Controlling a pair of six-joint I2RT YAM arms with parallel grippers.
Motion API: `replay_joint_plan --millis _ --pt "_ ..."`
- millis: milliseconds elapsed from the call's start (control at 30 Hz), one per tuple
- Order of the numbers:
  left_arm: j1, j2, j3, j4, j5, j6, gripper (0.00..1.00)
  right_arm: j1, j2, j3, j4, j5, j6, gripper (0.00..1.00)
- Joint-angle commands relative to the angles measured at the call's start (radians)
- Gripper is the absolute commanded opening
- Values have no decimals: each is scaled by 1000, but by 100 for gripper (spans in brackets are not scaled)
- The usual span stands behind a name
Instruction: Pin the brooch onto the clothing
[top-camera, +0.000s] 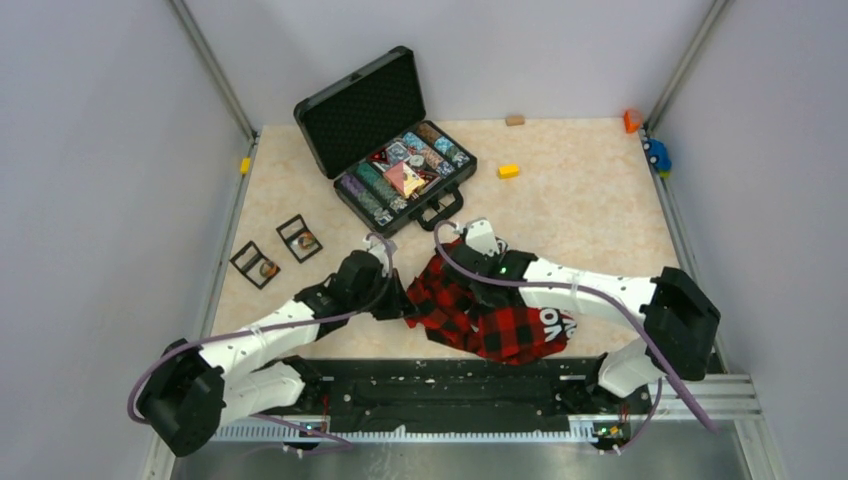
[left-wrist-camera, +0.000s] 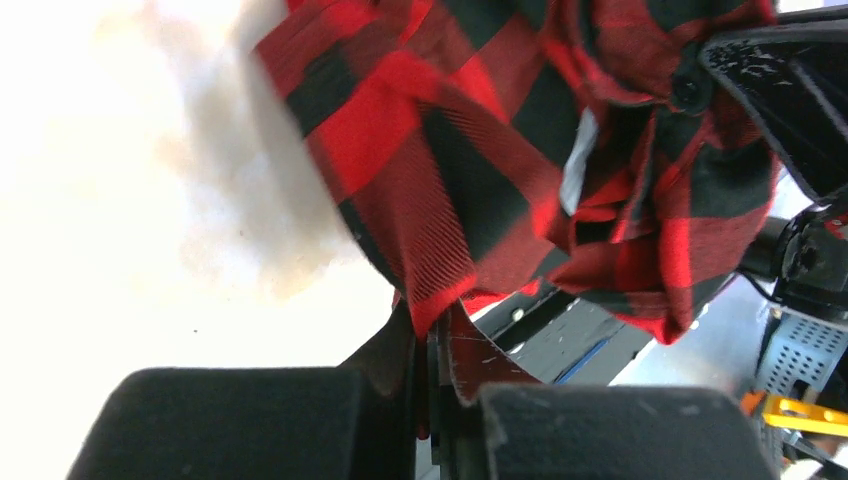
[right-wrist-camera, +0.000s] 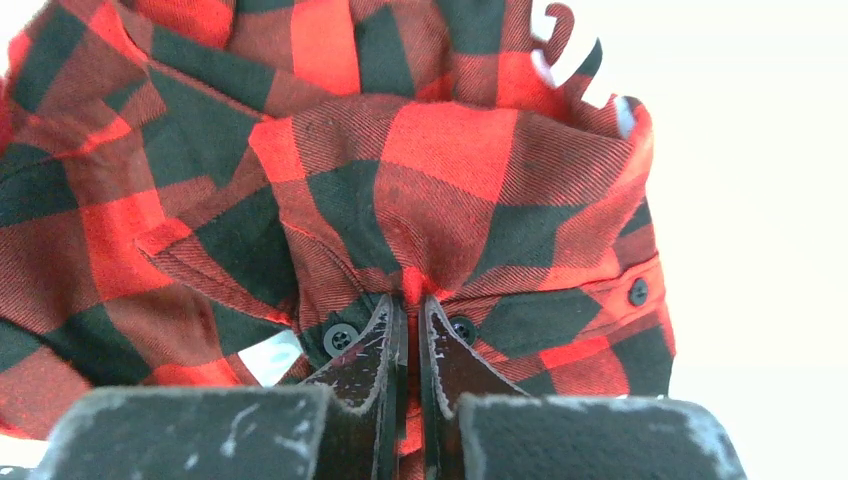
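Observation:
The clothing (top-camera: 480, 305), a red-and-black checked flannel shirt with white lettering, lies bunched near the front of the table between my arms. My left gripper (top-camera: 398, 298) is shut on a fold at its left edge; the left wrist view shows the cloth (left-wrist-camera: 470, 170) pinched between the jaws and hanging above them (left-wrist-camera: 432, 335). My right gripper (top-camera: 470, 268) is shut on a fold of the shirt (right-wrist-camera: 400, 190) by the button placket, jaws (right-wrist-camera: 411, 310) pressed on the cloth. Two small framed brooches (top-camera: 300, 238) (top-camera: 256, 264) lie on the table at the left.
An open black case (top-camera: 392, 140) with several coloured items stands at the back centre. A yellow block (top-camera: 509, 171), a tan block (top-camera: 515, 120) and orange and blue toys (top-camera: 632, 121) lie at the back right. The black base rail (top-camera: 450, 395) runs along the front.

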Motion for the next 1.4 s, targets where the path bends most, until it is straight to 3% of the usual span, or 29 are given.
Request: replay_joint_plan --millis 0,67,233,333,433,533,833,1033,1167,1233,1300,1367 --pt "23 -81 252 -86 -154 105 0 -119 -94 138 -27 61 -112 0" --pt "97 -95 414 -198 -196 207 0 -254 -158 224 -5 33 -217 0" --pt "410 -76 776 -356 -103 354 0 -661 -279 496 98 -171 -385 0" --pt "520 -37 953 -405 -78 400 0 -778 -268 696 103 -210 -415 0" --pt "563 6 1083 -444 -38 413 0 -785 -260 815 109 -156 -454 0" --pt "576 15 1127 -446 -41 415 0 -784 -295 814 134 -126 -463 0" --pt "584 -56 1069 -421 -42 476 0 -784 -509 571 268 -55 -496 0" --pt "584 -67 1054 -442 22 480 0 -785 -511 446 296 -31 -507 0" --pt "584 -71 1053 -431 37 465 0 -785 -452 391 304 -123 -485 0" --pt "584 -60 1048 -438 -9 466 0 -784 -401 396 242 -195 -451 16" --pt "585 -43 1029 -447 -71 481 0 -785 -364 388 185 -284 -408 51" --pt "585 -17 1004 -458 -150 498 0 -784 -361 319 162 -371 -369 67"
